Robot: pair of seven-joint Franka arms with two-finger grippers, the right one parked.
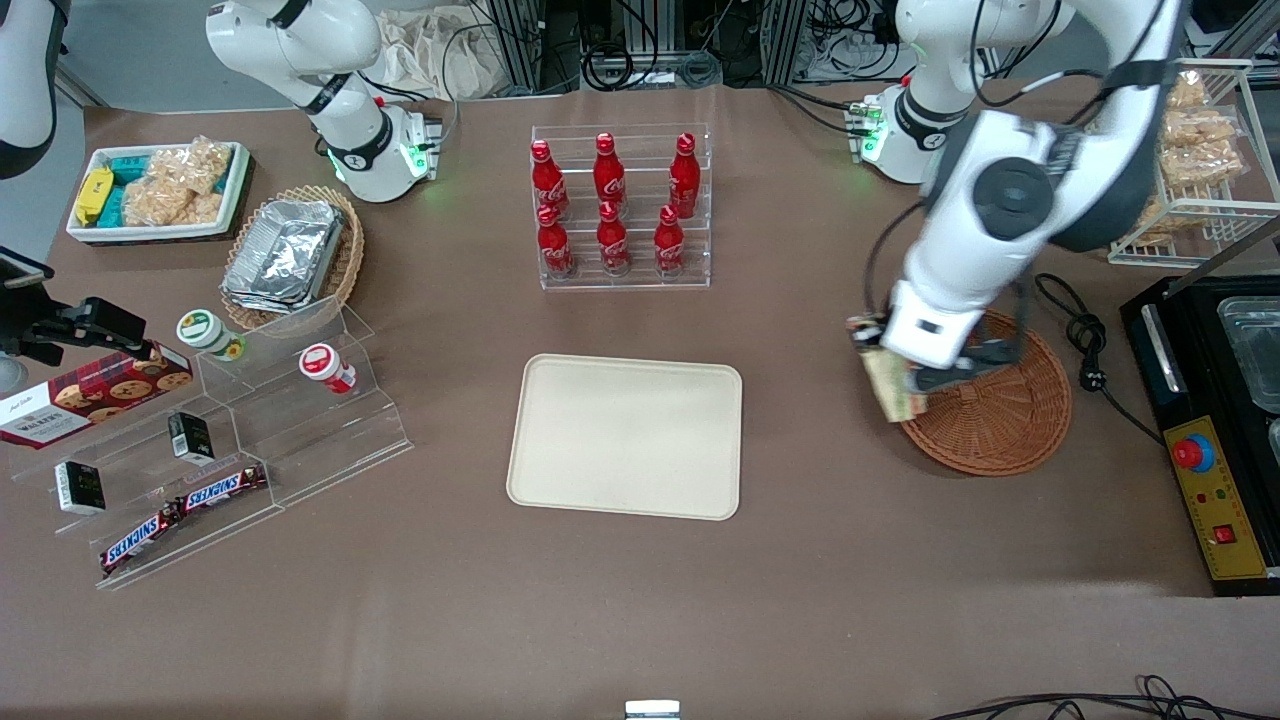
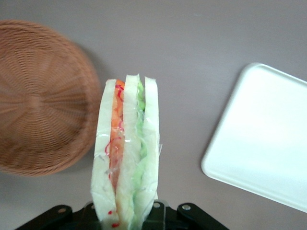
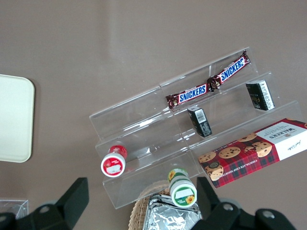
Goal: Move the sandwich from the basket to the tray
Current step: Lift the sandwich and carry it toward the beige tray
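Sandwich (image 2: pixel 125 153) clamped in the working arm's gripper (image 2: pixel 127 218), wedge of 3 white bread slices in clear wrap with an orange layer and a green layer between them. Hanging clear of the table, long axis running straight out from the fingers, layered cut face turned to the wrist camera. Seen from the front as a small tan wedge (image 1: pixel 893 388) beneath the gripper (image 1: pixel 905 378), at the basket's edge toward the tray. Held by its near end only; most of the wedge unsupported, and exact finger contact hidden under the wrap.

Basket (image 1: pixel 1000 410), round reddish-brown wicker, sitting empty on the brown table (image 1: pixel 640 600) toward the working arm's end, its woven floor bare in the wrist view (image 2: pixel 41 98). Lift stage judged complete, carry stage under way.

Tray (image 1: pixel 625 436), cream-beige with rounded corners and a low rim, lying bare near the table's middle, well apart from the basket, open tabletop between them. Two rounded corners (image 2: pixel 259 139) visible from the wrist, off to the side of the sandwich rather than ahead of its tip. Coming move judged a sideways carry toward the parked arm's end of the table, across the sandwich's long axis, then a descent onto the tray's flat. Possible risk: soft bread sagging or slipping in the wrap during travel.
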